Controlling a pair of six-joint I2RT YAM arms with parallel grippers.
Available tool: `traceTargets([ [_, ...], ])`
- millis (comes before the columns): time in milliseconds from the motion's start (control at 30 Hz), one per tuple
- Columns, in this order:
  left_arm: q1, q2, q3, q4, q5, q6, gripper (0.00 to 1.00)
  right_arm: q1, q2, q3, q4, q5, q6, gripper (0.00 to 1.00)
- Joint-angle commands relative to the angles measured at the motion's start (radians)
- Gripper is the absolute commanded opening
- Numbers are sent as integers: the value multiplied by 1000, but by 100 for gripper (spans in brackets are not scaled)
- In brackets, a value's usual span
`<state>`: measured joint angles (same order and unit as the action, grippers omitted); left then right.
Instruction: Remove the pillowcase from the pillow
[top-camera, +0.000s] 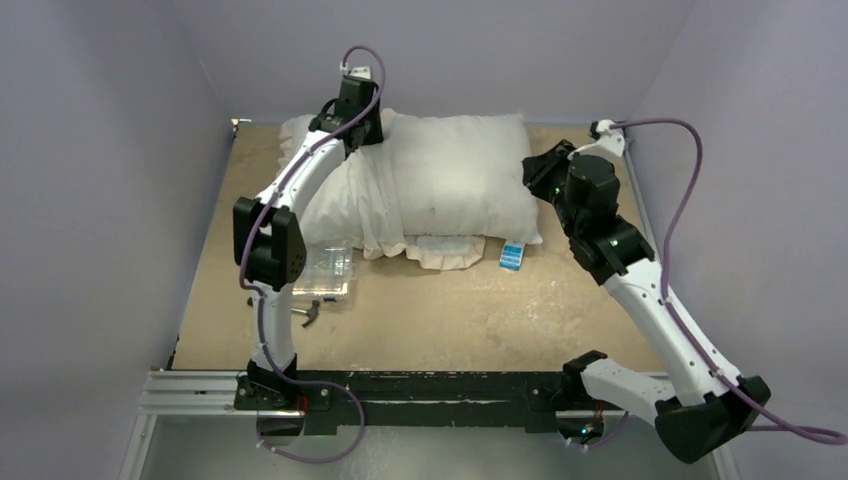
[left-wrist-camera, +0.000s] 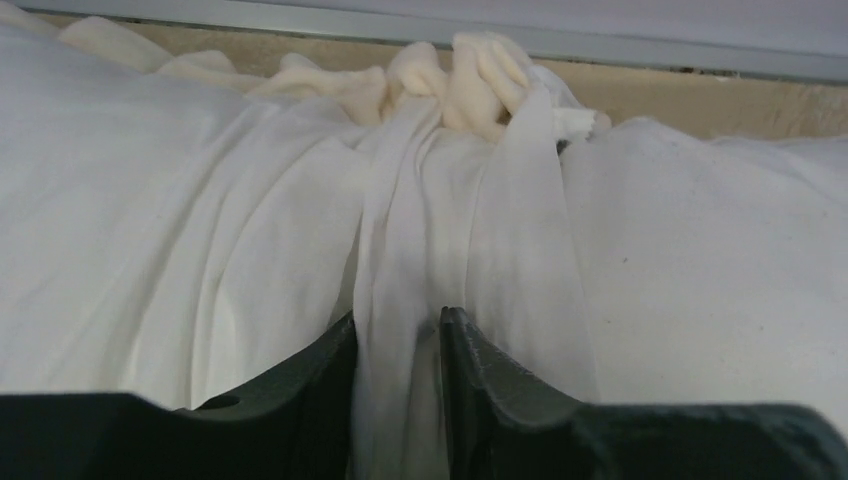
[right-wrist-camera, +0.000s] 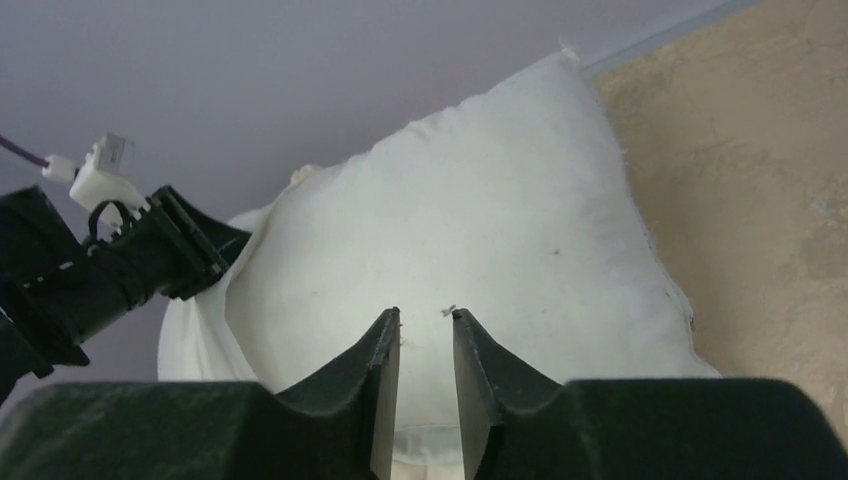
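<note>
From the top camera we see the pillow (top-camera: 465, 170) lying at the far side of the desk (top-camera: 450, 320). Its long axis runs left to right, and its blue-and-white tag (top-camera: 512, 256) is at the near right corner. The pillowcase (top-camera: 340, 205) is bunched over the pillow's left end only, showing white, with its cream frill (top-camera: 445, 250) trailing along the near edge. The left end effector (top-camera: 362, 122) sits at the far left on that bunched cloth. The right end effector (top-camera: 542, 172) is in the air above the pillow's bare right end. We judge the case to be more than half off.

In the left wrist view, the left end effector (left-wrist-camera: 398, 345) is open around a gathered fold of the pillowcase. The cloth runs between its jaws toward the frill bunched ahead.

In the right wrist view, the jaws of the right end effector (right-wrist-camera: 422, 340) stand almost together with the pillow spread beyond them. They do not nip its fabric. The left arm (right-wrist-camera: 90, 275) shows at the pillow's far end.

As we read it, the case lies leftward of the bare pillow, so the coming pull should run along the long axis, away from the right arm, and the left arm is the one placed to make it
</note>
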<state>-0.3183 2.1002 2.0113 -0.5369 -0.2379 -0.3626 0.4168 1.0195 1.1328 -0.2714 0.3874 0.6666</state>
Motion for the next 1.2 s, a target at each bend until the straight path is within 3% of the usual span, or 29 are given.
traceTargets([
  [0, -34, -101, -65, 2, 58, -16, 41, 1, 61, 6, 80, -137, -96, 37],
  [200, -53, -287, -199, -4, 20, -7, 60, 33, 129, -32, 153, -227, -127, 78],
  [367, -78, -471, -363, -26, -58, -24, 63, 89, 228, -27, 180, -212, -133, 98],
  [700, -105, -784, -744, -58, -51, -107, 64, 219, 473, 34, 234, -84, -43, 99],
  [1067, -156, -837, -931, -4, 9, -185, 64, 261, 748, 83, 345, -57, -44, 99],
  [1167, -163, -815, -961, 44, 41, -208, 64, 261, 799, 79, 372, -41, -40, 86],
])
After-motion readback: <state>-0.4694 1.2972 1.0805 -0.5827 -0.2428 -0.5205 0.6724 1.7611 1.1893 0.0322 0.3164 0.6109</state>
